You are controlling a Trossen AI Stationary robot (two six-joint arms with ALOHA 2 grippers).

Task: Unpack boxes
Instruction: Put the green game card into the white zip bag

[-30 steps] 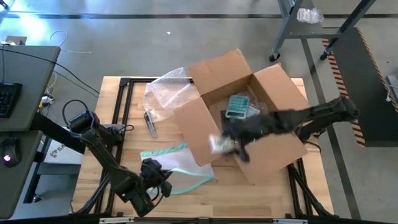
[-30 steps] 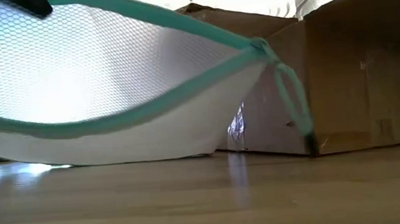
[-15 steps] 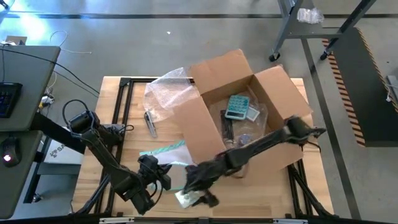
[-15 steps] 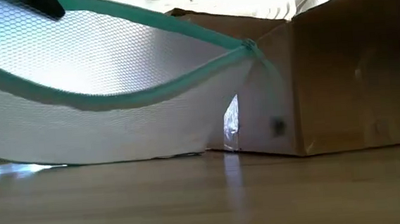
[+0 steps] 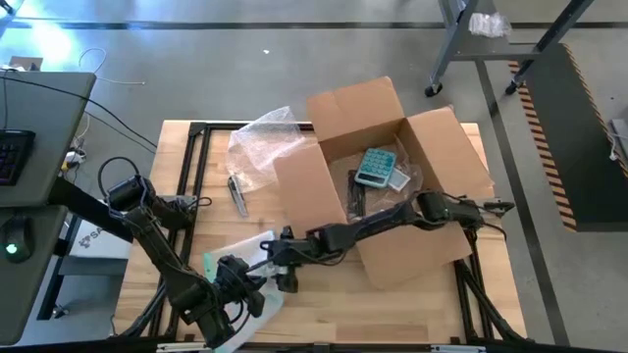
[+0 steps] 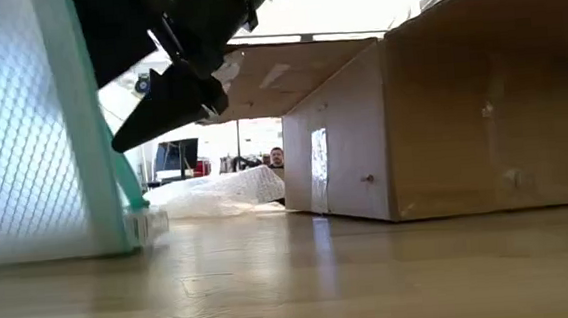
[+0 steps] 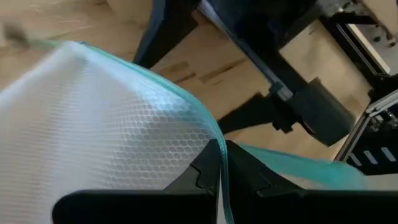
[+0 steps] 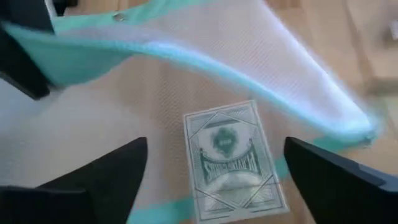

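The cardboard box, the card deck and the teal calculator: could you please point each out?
cardboard box [image 5: 417,250], high view, near outer wall.
card deck [image 8: 233,162], right wrist view, printed face.
teal calculator [image 5: 374,168], high view, its face.

The brown cardboard box fills the right half of the table, its flaps up, so that side is walled off. Behind the left half, bubble wrap and a small tool clutter the wood. At the front left the right gripper hangs, fingers spread, over the teal-edged pouch that the left gripper pinches, crowding that corner. Bare boards remain along the front edge under the box
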